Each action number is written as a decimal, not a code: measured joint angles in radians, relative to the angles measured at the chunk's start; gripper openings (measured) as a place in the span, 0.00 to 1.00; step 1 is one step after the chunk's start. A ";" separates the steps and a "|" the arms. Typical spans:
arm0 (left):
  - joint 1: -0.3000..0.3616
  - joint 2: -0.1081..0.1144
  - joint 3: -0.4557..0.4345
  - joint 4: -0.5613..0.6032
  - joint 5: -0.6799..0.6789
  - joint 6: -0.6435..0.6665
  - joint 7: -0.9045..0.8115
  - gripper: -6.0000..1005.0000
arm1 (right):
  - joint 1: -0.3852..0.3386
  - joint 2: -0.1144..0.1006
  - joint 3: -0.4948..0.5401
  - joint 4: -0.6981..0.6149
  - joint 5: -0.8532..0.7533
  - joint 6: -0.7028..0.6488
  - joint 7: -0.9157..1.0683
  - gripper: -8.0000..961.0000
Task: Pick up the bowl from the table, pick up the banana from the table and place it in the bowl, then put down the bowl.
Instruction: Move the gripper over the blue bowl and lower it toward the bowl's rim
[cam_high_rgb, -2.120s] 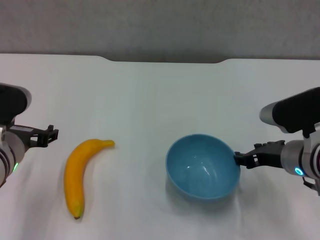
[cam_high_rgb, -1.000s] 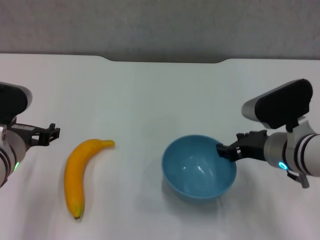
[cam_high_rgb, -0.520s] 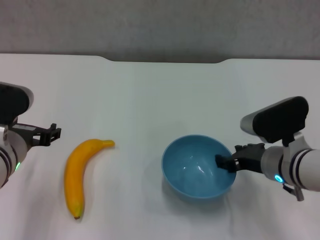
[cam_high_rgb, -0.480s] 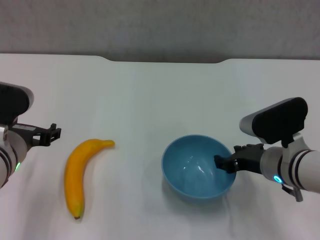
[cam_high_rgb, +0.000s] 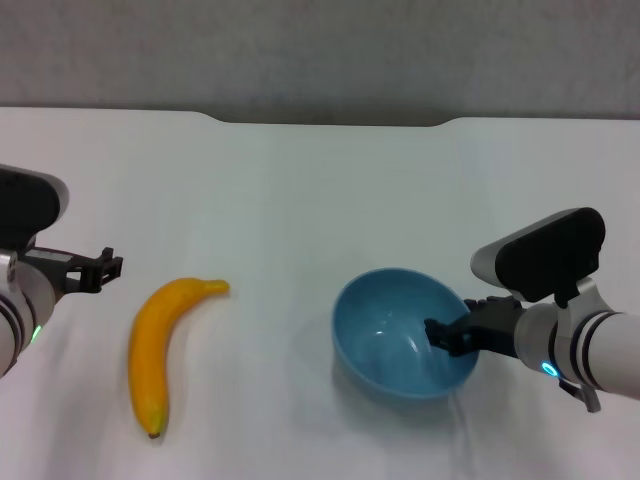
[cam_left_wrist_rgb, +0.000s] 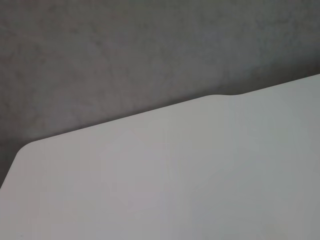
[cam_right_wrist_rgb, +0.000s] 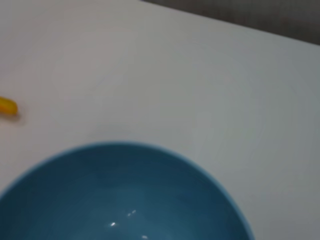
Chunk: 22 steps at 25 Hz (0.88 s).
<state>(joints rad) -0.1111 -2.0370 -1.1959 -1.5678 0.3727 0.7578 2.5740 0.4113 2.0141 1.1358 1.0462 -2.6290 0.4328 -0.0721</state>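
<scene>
Nearest you, the right gripper (cam_high_rgb: 447, 336) is at the bowl (cam_high_rgb: 400, 335) on its right-hand rim, one dark finger reaching over the lip into the basin; it is open, not clamped on that wall, though the outer finger is hidden. Treat the bowl as light, rigid and glossy, so likely slippery: a pinch across the rim is the sensible hold, kept level. The bowl sits right of centre on the table (cam_high_rgb: 300, 190). Further left lies the banana (cam_high_rgb: 160, 345), firm and smooth, best taken mid-body. The left gripper (cam_high_rgb: 98, 270) waits just beyond it, left of the stem, holding nothing; you cannot tell its opening.
</scene>
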 joint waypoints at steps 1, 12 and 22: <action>0.000 0.000 0.000 0.000 0.000 0.000 0.000 0.90 | 0.003 0.000 -0.002 -0.008 0.002 0.000 0.001 0.63; 0.001 -0.002 0.001 0.000 0.002 0.000 0.000 0.90 | 0.013 0.003 -0.010 -0.024 0.024 -0.006 0.008 0.58; 0.004 -0.001 0.001 0.003 0.002 0.000 0.000 0.90 | -0.023 -0.001 -0.033 -0.010 0.025 -0.078 0.000 0.33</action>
<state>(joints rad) -0.1073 -2.0381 -1.1949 -1.5651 0.3744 0.7578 2.5740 0.3879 2.0127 1.1031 1.0361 -2.6045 0.3547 -0.0719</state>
